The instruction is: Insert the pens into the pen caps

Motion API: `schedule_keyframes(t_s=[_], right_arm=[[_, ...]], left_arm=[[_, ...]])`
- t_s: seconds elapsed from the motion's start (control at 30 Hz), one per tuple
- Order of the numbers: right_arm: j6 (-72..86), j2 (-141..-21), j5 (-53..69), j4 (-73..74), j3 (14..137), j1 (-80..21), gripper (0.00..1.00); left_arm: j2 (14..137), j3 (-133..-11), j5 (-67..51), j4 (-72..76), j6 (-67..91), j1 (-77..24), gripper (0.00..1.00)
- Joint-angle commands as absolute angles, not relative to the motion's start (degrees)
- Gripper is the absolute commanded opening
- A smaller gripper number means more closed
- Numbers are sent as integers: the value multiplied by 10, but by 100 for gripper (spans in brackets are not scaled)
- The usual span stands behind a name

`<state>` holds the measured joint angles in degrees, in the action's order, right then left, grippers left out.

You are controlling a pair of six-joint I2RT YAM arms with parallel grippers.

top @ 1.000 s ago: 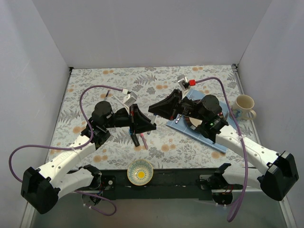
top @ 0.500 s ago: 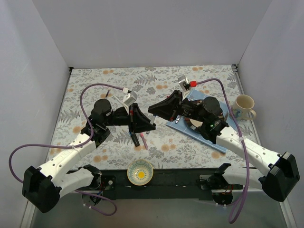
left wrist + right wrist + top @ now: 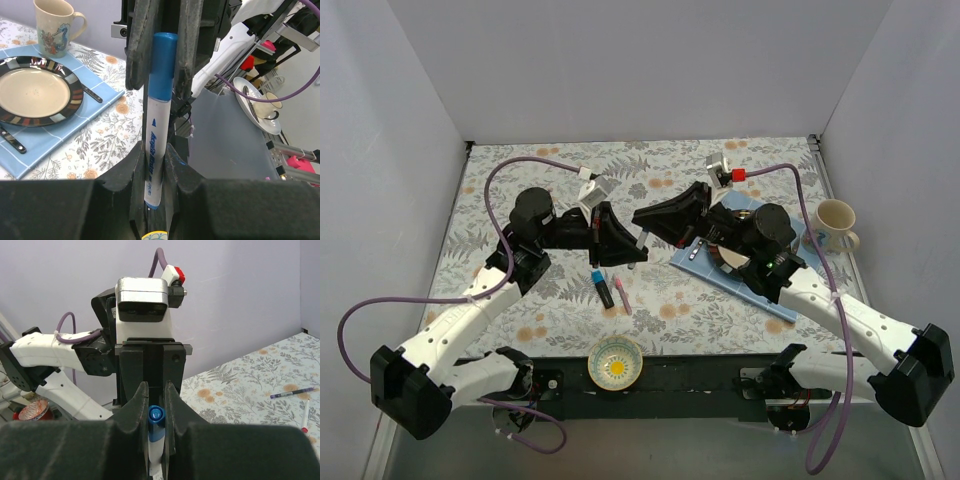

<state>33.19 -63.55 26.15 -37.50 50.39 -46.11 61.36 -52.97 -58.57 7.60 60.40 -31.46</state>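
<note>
Above the middle of the floral table (image 3: 720,310) the two arms meet nose to nose with one pen between them. The left gripper (image 3: 155,157) is closed to a narrow slot, pinching the white barrel of the acrylic marker pen (image 3: 156,145) near its blue tail end. The right gripper (image 3: 156,390) faces it from the right, its fingers pressed against the two sides of the blue cap (image 3: 162,65). The cap sits over the pen's other end and is in line with the barrel. Whether it is pushed fully home cannot be told. In the top view the pen shows only as a short white sliver between the black finger housings, held clear of the table. Below it and slightly to the left, two more pens lie just beside each other on the cloth: a black marker with a light-blue end (image 3: 601,288) and a pink pen (image 3: 623,294). The right wrist view shows a dark-blue pen (image 3: 292,392) and a white pen (image 3: 305,416) lying near each other on the cloth behind the left arm. To the right of the grippers a blue mat (image 3: 65,135) carries a cream plate with a dark striped rim (image 3: 75,95), with a dark cutlery piece (image 3: 92,94) lying just beside it. A cream mug (image 3: 833,225) stands off the mat's far right corner. A small bowl (image 3: 595,360) sits at the near edge between the arm bases.
</note>
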Motion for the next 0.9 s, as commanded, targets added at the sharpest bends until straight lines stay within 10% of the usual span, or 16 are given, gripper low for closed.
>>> schedule_keyframes(t_s=[0.0,0.37,0.73,0.87], right_arm=[[322,-666,451,-152,458,-525,1],[409,-691,547,-308,420,-535,1],[333,-639,353,-94,517,-522,1],[302,-600,142,-28,633,-517,52]], left_arm=[[613,-620,-433,190,601,-262,0],[633,-646,-475,209,621,-244,0],[629,-620,-430,172,613,-245,0],[588,-543,-376,131,609,-245,0]])
